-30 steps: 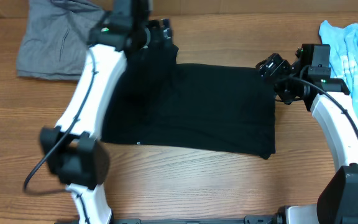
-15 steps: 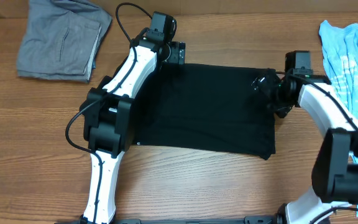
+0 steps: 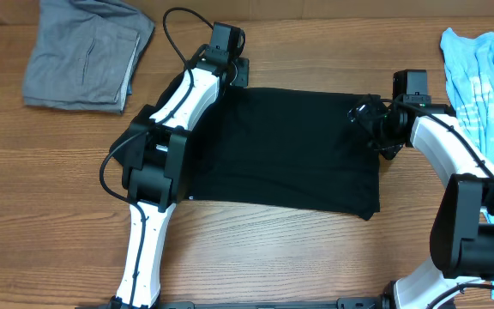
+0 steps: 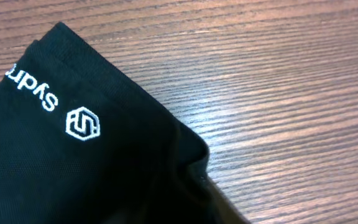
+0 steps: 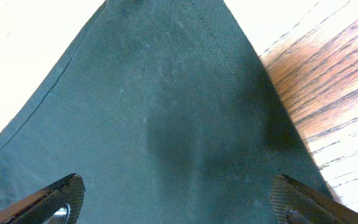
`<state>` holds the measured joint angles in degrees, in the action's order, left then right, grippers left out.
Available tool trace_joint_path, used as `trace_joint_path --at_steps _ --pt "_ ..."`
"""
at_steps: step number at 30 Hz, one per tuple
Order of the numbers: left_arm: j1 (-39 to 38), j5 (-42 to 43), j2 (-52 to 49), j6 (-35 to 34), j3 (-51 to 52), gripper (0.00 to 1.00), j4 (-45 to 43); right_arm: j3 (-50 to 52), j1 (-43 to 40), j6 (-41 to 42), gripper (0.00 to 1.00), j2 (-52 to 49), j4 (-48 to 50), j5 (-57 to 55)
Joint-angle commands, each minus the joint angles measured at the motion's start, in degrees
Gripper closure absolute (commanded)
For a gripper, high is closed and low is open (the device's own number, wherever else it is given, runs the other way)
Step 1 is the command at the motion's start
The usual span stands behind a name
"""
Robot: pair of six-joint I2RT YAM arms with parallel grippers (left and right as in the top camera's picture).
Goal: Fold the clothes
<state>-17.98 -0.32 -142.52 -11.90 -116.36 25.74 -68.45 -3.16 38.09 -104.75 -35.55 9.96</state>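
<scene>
At far corners of T-shirt (image 3: pixel 290 146) | left jaws: state unclear | right jaws: spread wide over fabric

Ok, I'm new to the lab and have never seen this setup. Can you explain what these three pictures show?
These are two white robot arms at a wooden table, each ending in a two-fingered pincer. One picture looks down from above; the other two come from small cameras on the wrists. From above, a black T-shirt lies flat in the middle, with a grey garment far left and a light blue shirt far right. The left pincer is at the T-shirt's far left corner. Its camera shows a sleeve hem with a white logo, but not whether it grips. The right pincer is at the far right corner, fingers wide open over the fabric, holding nothing.
</scene>
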Motion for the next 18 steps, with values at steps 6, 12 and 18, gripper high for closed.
trace_joint_path --at_steps 6,12,18 --pt "-0.04 -5.03 -0.63 -3.41 -1.22 0.96 -0.48 -1.84 -0.98 -6.88 0.03 0.26 8.26 -3.93" --pt "-0.07 -5.01 -0.63 -3.54 -1.22 0.92 2.60 -9.86 -2.23 -16.00 0.07 -1.29 11.72 -10.27" --pt "-0.04 -5.01 -0.63 -3.54 -1.11 0.96 4.17 -17.05 -2.23 -20.96 0.11 -9.55 9.44 -12.07"
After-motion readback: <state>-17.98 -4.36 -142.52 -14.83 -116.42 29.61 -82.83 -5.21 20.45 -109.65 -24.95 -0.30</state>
